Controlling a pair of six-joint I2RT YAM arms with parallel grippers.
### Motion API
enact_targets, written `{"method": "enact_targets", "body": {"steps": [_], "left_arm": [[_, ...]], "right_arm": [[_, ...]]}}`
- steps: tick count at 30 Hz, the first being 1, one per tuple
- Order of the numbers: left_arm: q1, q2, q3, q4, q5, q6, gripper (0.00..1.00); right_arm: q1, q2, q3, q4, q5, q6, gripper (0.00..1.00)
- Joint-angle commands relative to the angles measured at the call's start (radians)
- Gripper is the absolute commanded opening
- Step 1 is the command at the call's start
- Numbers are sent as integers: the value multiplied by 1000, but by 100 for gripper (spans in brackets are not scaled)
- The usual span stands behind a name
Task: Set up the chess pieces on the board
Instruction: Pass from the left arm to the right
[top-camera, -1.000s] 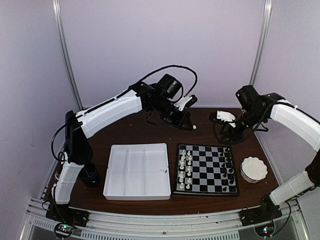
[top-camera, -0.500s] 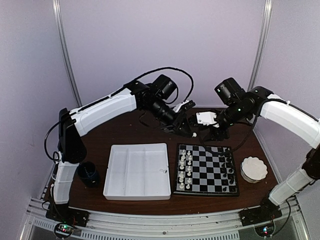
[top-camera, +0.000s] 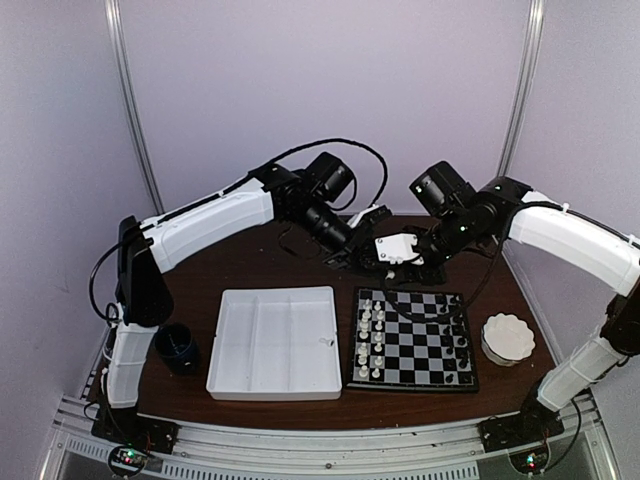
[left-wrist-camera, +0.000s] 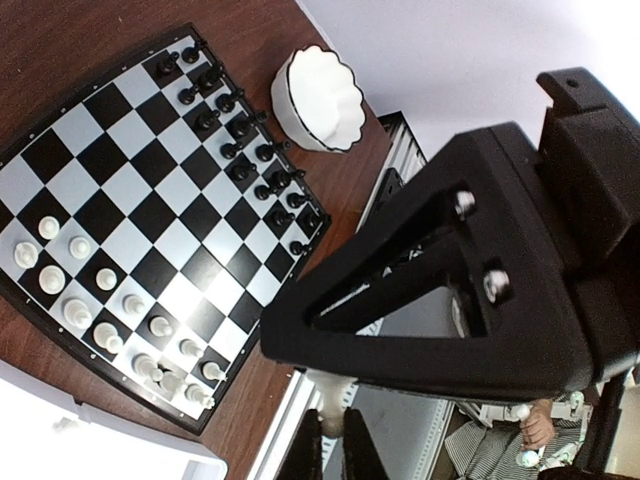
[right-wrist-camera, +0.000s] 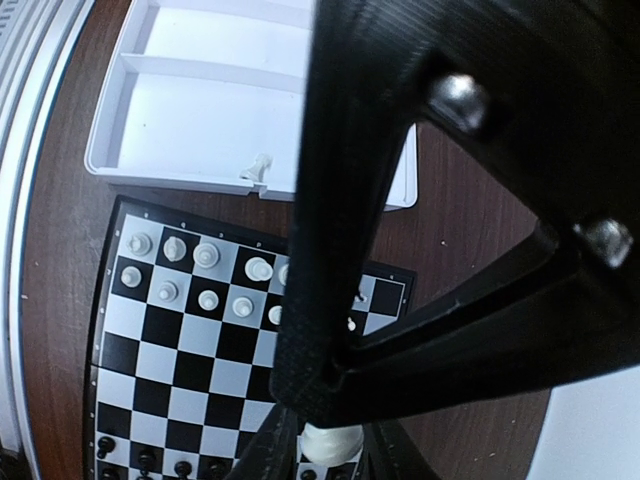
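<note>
One white piece (left-wrist-camera: 326, 392) clamped in left gripper (left-wrist-camera: 333, 450) | right gripper (right-wrist-camera: 330, 458): cannot tell | one board (top-camera: 412, 340)

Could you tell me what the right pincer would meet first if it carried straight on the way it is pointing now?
The small white plastic chess piece between the fingertips of the right pincer, then the left pincer shut on it, tip to tip; depth is unclear.

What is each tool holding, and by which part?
The left tool pinches a white chess piece by one end. A white piece sits in the right tool; whether gripped cannot be told.
</note>
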Motion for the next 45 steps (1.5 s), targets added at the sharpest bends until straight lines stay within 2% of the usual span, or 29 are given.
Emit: {"method": "enact_targets", "body": {"steps": [1,6,10,17,20,23,25,28,30,35,38,45], "left_arm": [[4,-37,-9,31,29,-10,0],[6,-41,-26,59,37,-23,0],[10,-43,-36,76,51,-34,0],[14,-52,-46,84,46,-36,0],[16,-60,-52,87,21,-31,0],[16,-87,-80,112,-43,-22,12],[17,-122,-129,169,-91,-24,21],[17,-194,-235,278,-177,-21,25],[15,-251,-323,376,-229,-14,32],[-8,-383,-546,643,-352,61,33],[-33,-430,-637,746,-426,123,35],[-56,-416,-632,788,-489,158,38]], "right_arm": [[8,3,22,23,17,21,20],[9,-5,7,29,1,35,20],[11,-9,-9,50,-2,50,29],[13,-7,-12,45,-9,59,15],[12,-9,-17,52,-18,80,13],[0,-6,-16,70,-39,136,12],[-23,1,-9,74,-81,182,11],[-68,11,4,70,-179,250,11],[-99,14,4,71,-239,295,11],[-180,30,4,84,-430,427,11],[-220,50,4,104,-555,506,12],[-237,73,3,131,-635,573,12]]}}
